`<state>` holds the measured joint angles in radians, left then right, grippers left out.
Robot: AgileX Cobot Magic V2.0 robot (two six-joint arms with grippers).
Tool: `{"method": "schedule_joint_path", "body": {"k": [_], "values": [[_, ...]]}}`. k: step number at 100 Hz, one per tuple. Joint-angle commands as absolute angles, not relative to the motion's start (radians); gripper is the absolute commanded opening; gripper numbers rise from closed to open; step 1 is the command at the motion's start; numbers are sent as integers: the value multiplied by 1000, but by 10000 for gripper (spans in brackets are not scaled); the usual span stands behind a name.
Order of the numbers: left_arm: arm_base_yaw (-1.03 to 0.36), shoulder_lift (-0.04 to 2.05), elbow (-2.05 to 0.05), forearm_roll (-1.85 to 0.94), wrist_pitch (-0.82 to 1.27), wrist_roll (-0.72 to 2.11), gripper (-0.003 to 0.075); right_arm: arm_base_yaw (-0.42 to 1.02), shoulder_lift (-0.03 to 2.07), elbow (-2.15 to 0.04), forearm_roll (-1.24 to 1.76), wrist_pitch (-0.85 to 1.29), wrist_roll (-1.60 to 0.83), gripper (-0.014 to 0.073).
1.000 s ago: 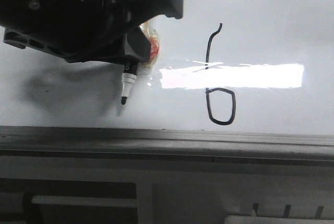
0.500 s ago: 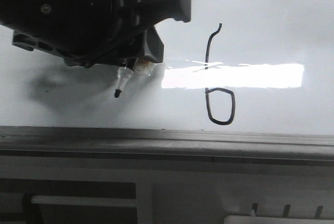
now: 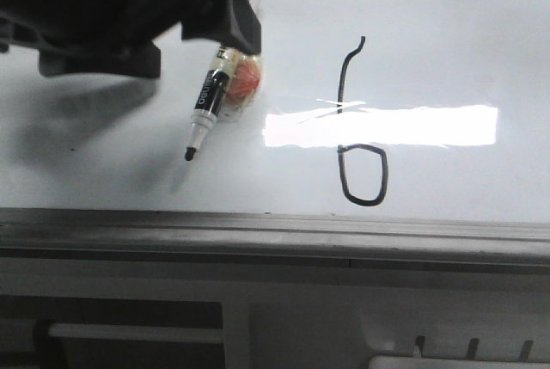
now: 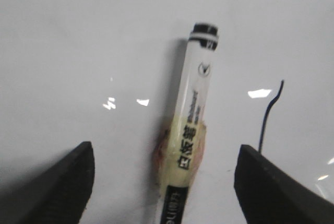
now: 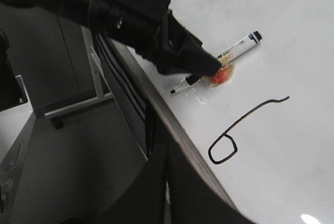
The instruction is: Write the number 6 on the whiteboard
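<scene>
The whiteboard (image 3: 447, 16) lies flat with the number 6 (image 3: 343, 85) drawn in thin black line right of centre. Its stem also shows in the left wrist view (image 4: 266, 119) and the whole figure in the right wrist view (image 5: 245, 115). A white and black marker (image 3: 209, 94) with an orange, taped lump on its barrel lies on the board left of the 6. My left gripper (image 4: 164, 192) is open above the marker, with its jaws wide on either side and touching nothing. My right gripper (image 5: 168, 166) is shut and empty, off the board's near edge.
A bright rectangular glare (image 3: 404, 126) crosses the 6. The grey metal edge rail (image 3: 275, 227) runs along the board's near side. Below it are a grey frame and a white bar (image 3: 129, 331). The left arm (image 5: 120, 10) reaches over the board's edge.
The left gripper has let go of the marker and drawn up and back. The marker now lies on the board with more of its barrel showing. The 6 is unchanged.
</scene>
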<state>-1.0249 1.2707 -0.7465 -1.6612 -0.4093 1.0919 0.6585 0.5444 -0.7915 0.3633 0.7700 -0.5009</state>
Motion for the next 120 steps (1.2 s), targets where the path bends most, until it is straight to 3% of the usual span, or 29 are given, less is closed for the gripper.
{"method": "schedule_joint_path", "body": {"k": [1, 10, 18, 36, 58, 120], "values": [[-1059, 1163, -772, -1644, -425, 1167, 525, 654, 506, -818, 363, 728, -498, -44], [-1094, 1066, -767, -1654, -417, 1323, 488, 654, 444, -799, 308, 708, -498, -44], [-1133, 976, -740, -1692, -419, 1457, 381, 654, 371, -758, 198, 701, -453, -44], [-1170, 787, -584, -1761, -419, 1551, -23, 654, 170, -582, -87, 703, -131, -44], [-1173, 626, -430, -1843, -417, 1553, -19, 654, -31, -442, 10, 719, -66, -44], [-1173, 595, -404, -1843, -419, 1553, -19, 654, -21, -431, 34, 716, -66, -44]]}}
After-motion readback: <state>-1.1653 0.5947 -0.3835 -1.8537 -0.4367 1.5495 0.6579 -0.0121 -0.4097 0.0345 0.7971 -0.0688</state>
